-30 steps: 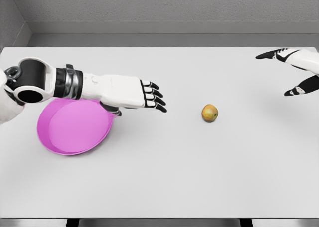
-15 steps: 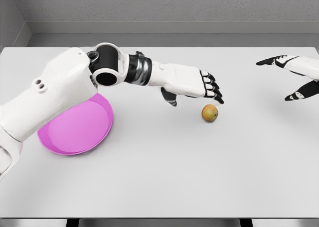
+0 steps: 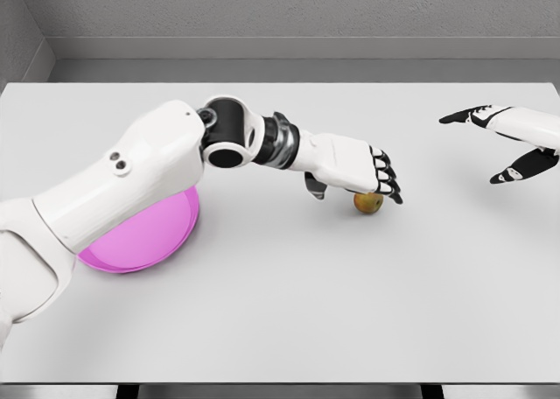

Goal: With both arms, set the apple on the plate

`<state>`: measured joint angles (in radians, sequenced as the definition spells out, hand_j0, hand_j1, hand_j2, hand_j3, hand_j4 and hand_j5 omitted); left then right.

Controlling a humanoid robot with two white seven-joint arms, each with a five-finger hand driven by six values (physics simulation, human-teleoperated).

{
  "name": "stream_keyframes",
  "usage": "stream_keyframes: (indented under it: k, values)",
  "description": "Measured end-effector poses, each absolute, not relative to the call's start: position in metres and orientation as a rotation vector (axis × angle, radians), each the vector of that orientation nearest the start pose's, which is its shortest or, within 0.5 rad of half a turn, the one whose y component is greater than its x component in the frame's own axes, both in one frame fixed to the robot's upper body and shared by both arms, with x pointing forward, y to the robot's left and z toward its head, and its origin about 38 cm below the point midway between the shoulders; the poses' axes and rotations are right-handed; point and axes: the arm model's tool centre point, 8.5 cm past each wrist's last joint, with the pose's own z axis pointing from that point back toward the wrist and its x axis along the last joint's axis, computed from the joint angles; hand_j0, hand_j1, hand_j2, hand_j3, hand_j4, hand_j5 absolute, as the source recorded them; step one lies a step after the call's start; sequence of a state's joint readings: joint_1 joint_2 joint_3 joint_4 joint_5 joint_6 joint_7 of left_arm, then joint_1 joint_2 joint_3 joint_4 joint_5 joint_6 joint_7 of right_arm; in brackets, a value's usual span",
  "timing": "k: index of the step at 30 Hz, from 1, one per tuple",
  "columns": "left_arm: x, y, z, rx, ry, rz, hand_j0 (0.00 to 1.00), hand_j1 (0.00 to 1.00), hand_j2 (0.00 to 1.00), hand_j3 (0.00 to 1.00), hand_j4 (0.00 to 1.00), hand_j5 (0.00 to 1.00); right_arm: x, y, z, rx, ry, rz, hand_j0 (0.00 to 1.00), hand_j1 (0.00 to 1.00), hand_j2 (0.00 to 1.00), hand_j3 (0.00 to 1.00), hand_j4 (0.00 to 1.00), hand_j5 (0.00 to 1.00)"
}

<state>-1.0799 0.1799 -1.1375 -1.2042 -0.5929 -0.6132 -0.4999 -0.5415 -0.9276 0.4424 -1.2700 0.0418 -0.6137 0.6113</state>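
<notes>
A small yellow-brown apple (image 3: pixel 368 204) lies on the white table, right of centre. My left hand (image 3: pixel 363 178) hovers right over it, palm down, fingers stretched across its top and thumb hanging on its left side, not closed around it. The pink plate (image 3: pixel 149 233) sits at the left, partly hidden under my left upper arm. My right hand (image 3: pixel 499 141) floats open at the far right, well away from the apple, fingers spread.
The white table (image 3: pixel 289 311) stretches wide in front, its near edge along the bottom of the view. A grey wall runs behind its far edge.
My left arm has reached rightwards from above the plate until its hand covers the apple. The right hand has drifted slightly left. The apple and plate stay where they were.
</notes>
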Motion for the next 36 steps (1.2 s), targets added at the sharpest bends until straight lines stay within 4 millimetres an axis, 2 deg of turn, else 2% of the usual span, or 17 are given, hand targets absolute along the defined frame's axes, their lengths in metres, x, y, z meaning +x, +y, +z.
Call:
stream_keyframes:
  k: [7,12,17,25,36]
  values:
    - [0.460,-0.009,0.198,-0.234,1.632,2.741,0.97,0.97,0.97,0.97,0.97,0.97,0.428,-0.408,0.224,-0.293,-1.417,1.695,1.00,1.00,1.00,1.00,1.00,1.00]
    - [0.451,-0.023,0.188,-0.195,1.634,2.713,0.97,0.97,0.97,0.97,0.97,0.97,0.429,-0.407,0.213,-0.283,-1.395,1.694,1.00,1.00,1.00,1.00,1.00,1.00]
    - [0.445,-0.028,0.180,-0.170,1.613,2.709,0.97,0.97,0.97,0.97,0.97,0.97,0.430,-0.407,0.210,-0.281,-1.390,1.693,1.00,1.00,1.00,1.00,1.00,1.00]
    - [0.442,-0.030,0.177,-0.162,1.609,2.705,0.93,0.93,0.93,0.93,0.93,0.93,0.430,-0.407,0.210,-0.281,-1.388,1.693,1.00,1.00,1.00,1.00,1.00,1.00]
    - [0.443,-0.034,0.177,-0.176,1.608,2.710,0.92,0.92,0.92,0.92,0.92,0.92,0.430,-0.406,0.209,-0.279,-1.388,1.694,1.00,1.00,1.00,1.00,1.00,1.00]
